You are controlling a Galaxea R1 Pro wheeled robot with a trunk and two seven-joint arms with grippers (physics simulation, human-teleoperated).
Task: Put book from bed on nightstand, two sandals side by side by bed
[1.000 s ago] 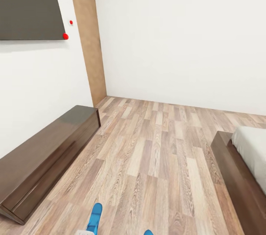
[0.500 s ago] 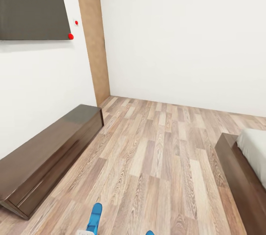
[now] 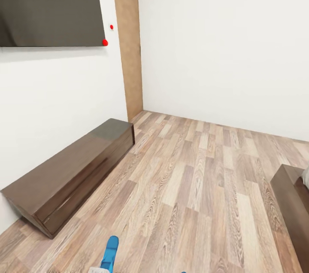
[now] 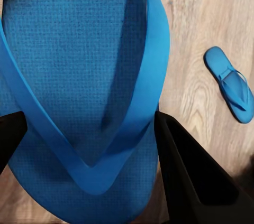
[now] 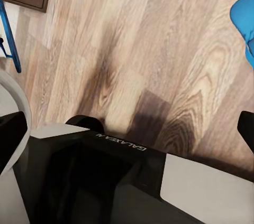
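A bedroom corner in the head view: a wood-plank floor (image 3: 193,187), white walls, a dark screen (image 3: 47,4) mounted on the left wall, and a long low dark brown wall cabinet (image 3: 68,174) beneath it. At the right edge, a corner of the bed (image 3: 296,191) showed its dark wooden frame with a sliver of pale mattress. The robot appeared to be in transit, carrying one sandal and turning left, away from the bed.

The left wrist view showed the carried sandal (image 4: 79,102), bright blue with thin straps meeting in a V, held close to the camera between the two dark fingers of the left tool (image 4: 87,134). The fingers stood about a sandal's width apart, one at each side edge, apparently clamped on it; the exact contact points were hard to make out. In the head view the tip of this sandal poked up at the bottom edge.

The second sandal (image 4: 230,84) lay flat on the floor, well apart from the carried one. A blue patch at the edge of the right wrist view was probably a sandal too.

The right wrist view looked down over floor and part of the robot's own body. A dark fingertip sat at each side edge of that picture with only floor between, so the right tool (image 5: 127,131) looked wide open and empty.

The book and nightstand were out of sight.
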